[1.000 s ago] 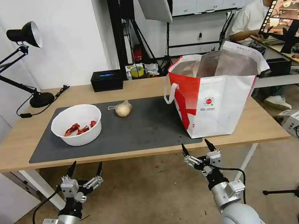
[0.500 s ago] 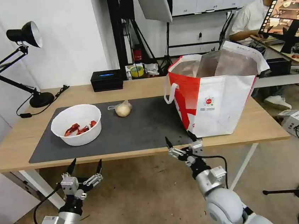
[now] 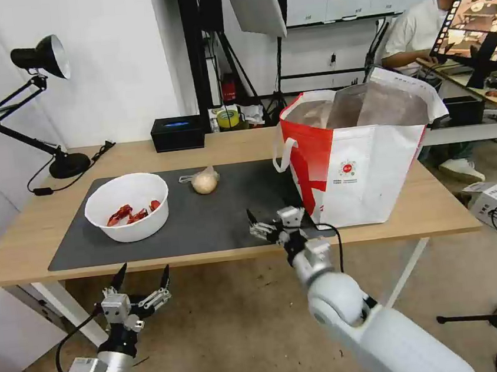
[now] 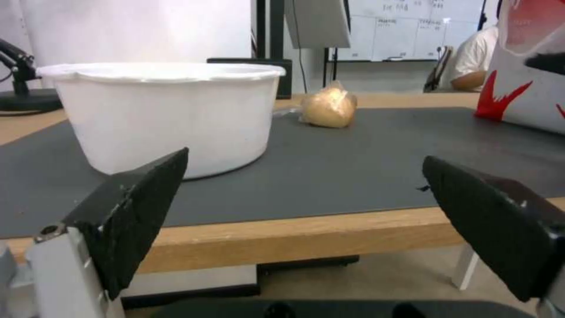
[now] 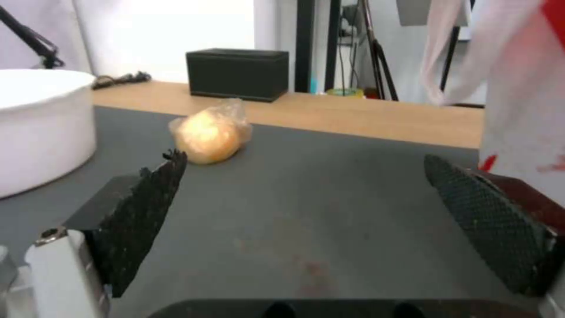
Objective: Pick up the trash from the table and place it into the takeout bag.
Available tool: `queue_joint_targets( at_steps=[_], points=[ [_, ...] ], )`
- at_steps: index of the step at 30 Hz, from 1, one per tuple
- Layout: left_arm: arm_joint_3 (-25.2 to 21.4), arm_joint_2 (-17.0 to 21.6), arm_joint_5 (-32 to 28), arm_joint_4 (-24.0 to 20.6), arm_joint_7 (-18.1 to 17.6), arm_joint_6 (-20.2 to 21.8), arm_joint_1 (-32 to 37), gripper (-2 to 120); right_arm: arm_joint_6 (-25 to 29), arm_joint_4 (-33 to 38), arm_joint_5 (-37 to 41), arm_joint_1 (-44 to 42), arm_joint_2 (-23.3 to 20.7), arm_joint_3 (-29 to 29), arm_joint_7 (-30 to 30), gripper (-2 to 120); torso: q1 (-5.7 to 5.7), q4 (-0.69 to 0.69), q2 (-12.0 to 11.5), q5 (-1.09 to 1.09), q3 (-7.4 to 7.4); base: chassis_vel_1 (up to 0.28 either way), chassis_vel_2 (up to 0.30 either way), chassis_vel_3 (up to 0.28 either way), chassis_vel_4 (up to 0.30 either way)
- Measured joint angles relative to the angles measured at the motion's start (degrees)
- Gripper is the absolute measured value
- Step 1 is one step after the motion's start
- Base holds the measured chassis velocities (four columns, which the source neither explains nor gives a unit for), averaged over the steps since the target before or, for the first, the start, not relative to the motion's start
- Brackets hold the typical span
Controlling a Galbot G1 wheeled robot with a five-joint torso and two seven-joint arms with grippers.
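On the large dark grey rectangular mat (image 3: 205,220) that covers much of the long light-wood tabletop (image 3: 23,239), the white round plastic bowl (image 3: 127,207) holding red shell scraps (image 3: 133,213) stands toward the mat's 9 o'clock end, and the beige bun in its clear knotted bag (image 3: 203,180) lies near the mat's 12 o'clock edge, at about 2 o'clock from the bowl and apart from it. The large boxy white and red fabric takeout bag (image 3: 353,163) with silver foil lining stands upright and open at the mat's 3 o'clock end, its white loop handle (image 3: 282,154) hanging toward the bun. The right gripper (image 3: 267,218) hovers low over the mat's 6 o'clock edge, at roughly 5 o'clock from the bun and just beside the foot of the takeout bag, its black jaws spread wide and holding nothing; the right wrist view shows the bun ahead between the parted fingers (image 5: 135,216). The left gripper (image 3: 142,275) hangs below the table's front edge at 6 o'clock from the bowl, jaws likewise spread and empty. At the table's far 12 o'clock side sits a black rectangular box (image 3: 178,133), and a black jointed desk lamp (image 3: 38,101) stands at the 10 o'clock corner.
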Motion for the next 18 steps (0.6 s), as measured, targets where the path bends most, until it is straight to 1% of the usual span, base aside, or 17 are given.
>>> queue_joint_targets(
  at_steps=[1, 4, 5, 8, 9, 11, 12, 15, 18],
  points=[
    [0.0, 0.0, 0.0, 0.0, 0.0, 0.0, 0.0, 100, 0.0, 0.0, 0.0, 0.0, 0.0, 0.0, 0.0, 100, 0.0, 0.0, 0.0, 0.0, 0.0, 0.0, 0.0, 0.0, 0.0],
    [0.0, 0.3, 0.0, 0.2, 0.0, 0.0, 0.0, 100, -2.0, -2.8, 2.7, 4.5, 0.9, -1.3, 1.2, 100, 0.0, -0.01, 0.0, 0.0, 0.0, 0.0, 0.0, 0.0, 0.0],
    [0.0, 0.3, 0.0, 0.2, 0.0, 0.0, 0.0, 100, -2.0, -2.8, 2.7, 4.5, 0.9, -1.3, 1.2, 100, 0.0, -0.01, 0.0, 0.0, 0.0, 0.0, 0.0, 0.0, 0.0],
    [0.1, 0.6, -0.2, 0.4, 0.0, 0.0, -0.2, 100, -3.7, -6.3, 5.3, 9.0, 2.3, -2.5, 2.5, 100, 0.0, -0.01, 0.0, 0.0, 0.0, 0.0, 0.0, 0.0, 0.0],
    [0.1, 0.6, -0.2, 0.4, 0.0, 0.0, -0.2, 100, -3.7, -6.3, 5.3, 9.0, 2.3, -2.5, 2.5, 100, 0.0, -0.01, 0.0, 0.0, 0.0, 0.0, 0.0, 0.0, 0.0],
    [0.1, 0.8, -0.7, 0.5, 0.0, 0.0, -0.3, 100, -4.6, -9.4, 6.9, 12.5, 4.0, -3.2, 3.1, 100, 0.0, -0.01, 0.0, 0.0, 0.0, 0.0, 0.0, 0.0, 0.0],
    [0.1, 0.8, -0.7, 0.5, 0.0, 0.0, -0.3, 100, -4.6, -9.4, 6.9, 12.5, 4.0, -3.2, 3.1, 100, 0.0, -0.01, 0.0, 0.0, 0.0, 0.0, 0.0, 0.0, 0.0],
    [-0.1, 1.1, -1.0, 0.6, 0.0, 0.0, -0.2, 100, -5.9, -13.1, 8.4, 16.7, 6.3, -3.9, 3.5, 100, 0.0, -0.01, 0.0, 0.0, 0.0, 0.0, 0.0, 0.0, 0.0],
    [-0.2, 1.1, -1.1, 0.6, -0.1, 0.0, -0.2, 100, -6.7, -15.3, 9.0, 19.0, 7.6, -4.2, 3.6, 100, 0.0, 0.0, 0.0, 0.0, 0.0, 0.0, 0.0, 0.0, 0.0]
  ],
)
